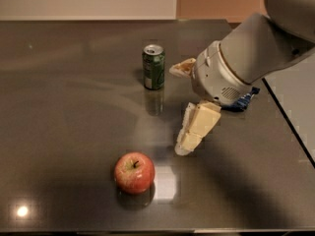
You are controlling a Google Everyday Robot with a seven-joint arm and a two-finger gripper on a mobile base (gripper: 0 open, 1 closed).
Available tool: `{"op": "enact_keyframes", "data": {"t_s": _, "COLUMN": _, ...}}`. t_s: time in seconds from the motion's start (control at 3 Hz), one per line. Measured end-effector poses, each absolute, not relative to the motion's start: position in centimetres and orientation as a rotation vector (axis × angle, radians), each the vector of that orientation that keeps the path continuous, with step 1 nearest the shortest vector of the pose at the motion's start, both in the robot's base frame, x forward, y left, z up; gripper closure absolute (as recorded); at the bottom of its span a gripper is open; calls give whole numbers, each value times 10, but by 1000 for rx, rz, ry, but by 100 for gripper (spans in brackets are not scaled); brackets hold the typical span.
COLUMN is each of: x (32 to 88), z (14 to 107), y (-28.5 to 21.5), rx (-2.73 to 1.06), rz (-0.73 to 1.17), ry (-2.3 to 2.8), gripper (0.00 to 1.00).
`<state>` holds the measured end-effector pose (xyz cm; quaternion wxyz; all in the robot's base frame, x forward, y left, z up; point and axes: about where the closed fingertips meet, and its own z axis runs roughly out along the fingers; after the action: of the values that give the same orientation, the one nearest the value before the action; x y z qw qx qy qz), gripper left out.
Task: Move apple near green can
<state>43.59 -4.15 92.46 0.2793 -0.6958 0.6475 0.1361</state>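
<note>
The red apple (134, 172) with yellowish patches and a short stem sits on the dark table (59, 107) near the front, left of centre. The green can (153, 67) stands upright farther back, well apart from the apple. My gripper (179, 109) hangs over the table right of both, between the can and the apple. It is open and empty, one pale finger (183, 68) near the can's right side, the other (194, 129) pointing down toward the table right of the apple.
A dark blue snack packet (244, 102) lies behind my arm, mostly hidden. The table's right edge (288, 122) runs diagonally, with a pale floor beyond. A wall stands behind the table's far edge.
</note>
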Motion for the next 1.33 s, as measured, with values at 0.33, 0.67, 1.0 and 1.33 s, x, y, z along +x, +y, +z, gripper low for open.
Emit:
{"op": "enact_keyframes", "data": {"t_s": 0.33, "x": 427, "z": 906, "y": -18, "rx": -1967, "rz": 376, "ry": 1662, "gripper": 0}}
{"op": "enact_keyframes", "data": {"t_s": 0.67, "x": 417, "z": 889, "y": 0, "rx": -2064, "rz": 405, "ry": 1601, "gripper": 0}}
{"op": "enact_keyframes", "data": {"t_s": 1.0, "x": 399, "z": 879, "y": 15, "rx": -2171, "rz": 490, "ry": 1501, "gripper": 0}}
{"op": "enact_keyframes", "data": {"t_s": 1.33, "x": 377, "z": 874, "y": 27, "rx": -2257, "rz": 597, "ry": 1401, "gripper": 0}}
